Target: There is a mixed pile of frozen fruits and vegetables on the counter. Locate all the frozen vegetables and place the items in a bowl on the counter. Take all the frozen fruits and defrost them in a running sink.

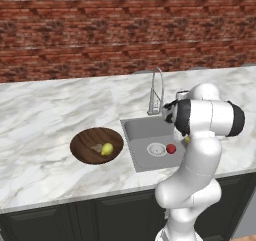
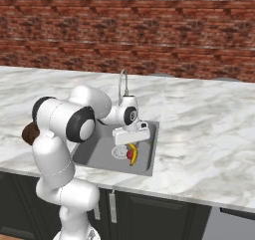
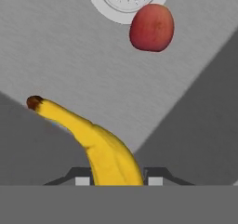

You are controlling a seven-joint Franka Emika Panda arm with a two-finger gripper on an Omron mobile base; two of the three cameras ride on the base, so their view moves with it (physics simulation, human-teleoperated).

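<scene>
Your tool [image 3: 118, 181] is pinching the banana [image 3: 100, 146] around its middle above the sink [image 1: 137, 130], its stem end pointing off to one side of the drain [image 3: 123, 0], which the red fruit [image 3: 152, 27] already lies just beside.

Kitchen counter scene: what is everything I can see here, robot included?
Curved yellow banana: one, between the gripper's fingers above the sink basin.
Round red fruit: one, on the sink floor beside the drain.
Yellow-green oval piece: one, in the bowl.
Pale beige lump: one, in the bowl, beside the oval piece.
Dark brown wooden bowl: one, on the counter left of the sink.
Grey steel sink: one, set in the counter.
Curved chrome faucet: one, behind the sink.
White marble counter: one, above dark cabinets.
Brick wall: red-brown, behind.
Gripper: one, shut on the banana.
</scene>
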